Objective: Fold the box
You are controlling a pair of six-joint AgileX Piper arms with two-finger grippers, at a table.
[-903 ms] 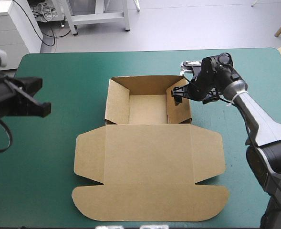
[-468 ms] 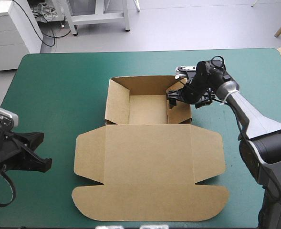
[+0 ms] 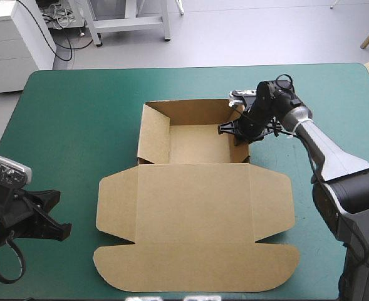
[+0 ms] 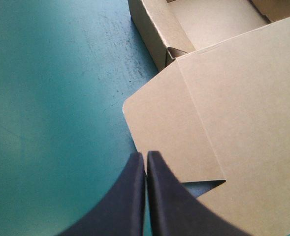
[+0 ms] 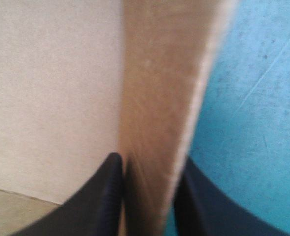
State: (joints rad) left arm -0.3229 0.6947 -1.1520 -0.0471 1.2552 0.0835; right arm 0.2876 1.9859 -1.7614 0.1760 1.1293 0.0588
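Observation:
The brown box (image 3: pixel 197 207) lies mid-table as an open tray (image 3: pixel 193 143) at the far side, its lid flat toward the near edge. My right gripper (image 3: pixel 237 129) sits over the tray's right wall (image 3: pixel 242 147). In the right wrist view that wall (image 5: pixel 164 73) stands between the two black fingers, which are still closing on it. My left gripper (image 3: pixel 51 216) is well above the teal-green cover near the front left corner, shut and holding nothing. In its own view the left gripper (image 4: pixel 145 156) points at the lid's left flap (image 4: pixel 174 132).
Bare teal-green cover (image 3: pixel 77 125) runs left of the box and along the far side. The lid's rounded front flap (image 3: pixel 197 269) reaches close to the table's near edge. The right arm (image 3: pixel 334 163) stretches along the right side.
The left arm dropped from the left edge's middle to the front left corner. The right gripper moved onto the tray's right wall and is closing; the inward-leaning side flap now stands against that wall.

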